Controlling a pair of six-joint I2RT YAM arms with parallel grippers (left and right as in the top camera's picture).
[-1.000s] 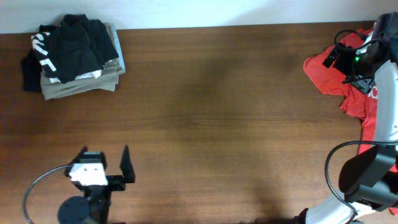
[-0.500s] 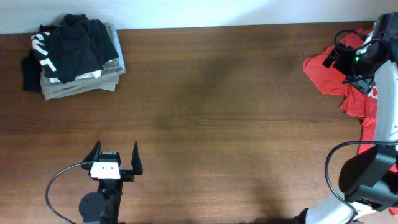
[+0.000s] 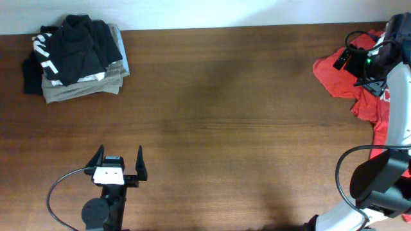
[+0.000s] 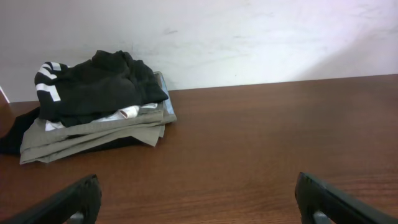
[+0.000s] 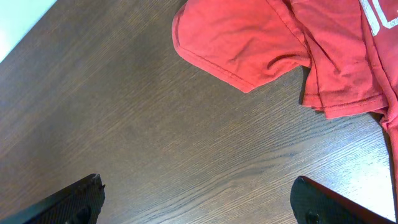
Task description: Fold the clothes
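A black garment [image 3: 77,42], apparently the black T-shirt, lies bunched on top of a stack of folded clothes at the far left corner of the table; white stripes show at its left end. It also shows in the left wrist view [image 4: 99,87]. My left gripper [image 3: 119,156] is open and empty near the front left edge, pointing toward the stack and far from it; its fingers frame bare wood in the left wrist view [image 4: 196,186]. My right gripper [image 3: 347,54] is open and empty over the far right, beside a red T-shirt; it shows in the right wrist view [image 5: 198,182].
The stack holds khaki [image 3: 80,86] and white [image 4: 127,113] folded garments under the black one. A red T-shirt with white lettering [image 3: 369,96] lies spread at the far right edge; its sleeve shows in the right wrist view [image 5: 242,37]. A white wall [image 4: 249,37] bounds the far side.
My left gripper swung from a twisted pose to face the far side and shifted slightly right, then held still. The right arm and the clothes have not moved.
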